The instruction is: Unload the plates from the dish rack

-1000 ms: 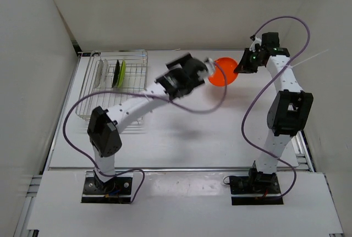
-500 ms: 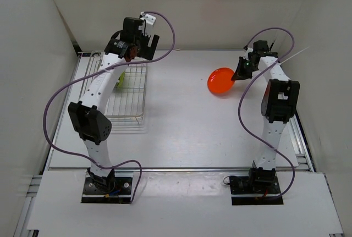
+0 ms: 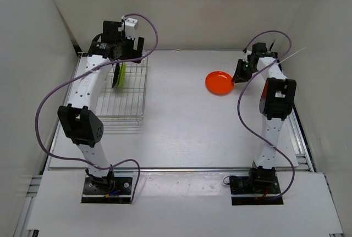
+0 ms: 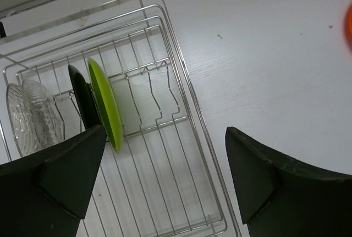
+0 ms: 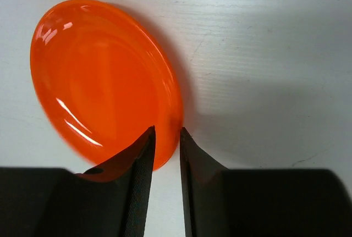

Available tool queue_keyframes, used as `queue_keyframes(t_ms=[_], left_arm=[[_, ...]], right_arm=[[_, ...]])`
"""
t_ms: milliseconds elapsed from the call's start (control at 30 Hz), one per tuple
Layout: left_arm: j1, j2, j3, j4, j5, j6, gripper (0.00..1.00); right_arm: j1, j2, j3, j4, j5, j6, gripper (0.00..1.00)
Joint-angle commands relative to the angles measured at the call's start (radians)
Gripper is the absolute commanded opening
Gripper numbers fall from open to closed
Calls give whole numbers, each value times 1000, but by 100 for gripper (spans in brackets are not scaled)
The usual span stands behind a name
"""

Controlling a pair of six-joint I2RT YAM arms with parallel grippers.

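The worktop carries the dish rack at far left. In it stand the clear glass plate, black plate and lime green plate. The orange plate lies far right, its rim just let go, between the opening jaws of the right gripper. The left gripper hovers over the rack, jaws spread wide.

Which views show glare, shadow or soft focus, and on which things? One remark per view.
Right wrist: white glare streaks on the glossy orange round plate, its shadow cast rightward on the white table. Left wrist: the fingers of the left gripper loom dark near the lens. Top external: even light, faint shadows.
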Motion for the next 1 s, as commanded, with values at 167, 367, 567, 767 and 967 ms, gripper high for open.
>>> queue_keyframes(t_ms=[167, 367, 567, 767, 967], left_arm=[[34, -84, -38, 6, 66, -42, 100], [44, -117, -77, 28, 66, -53, 100], [74, -117, -119, 48, 87, -64, 94], [84, -96, -181, 93, 87, -73, 93], [93, -50, -190, 130, 55, -84, 93]], right_arm=[[-3, -16, 31, -22, 36, -32, 42], [-32, -146, 31, -41, 111, -32, 82], [-32, -295, -7, -63, 209, -84, 100], [37, -473, -123, -81, 182, -200, 90], [172, -601, -197, -91, 254, -249, 88]])
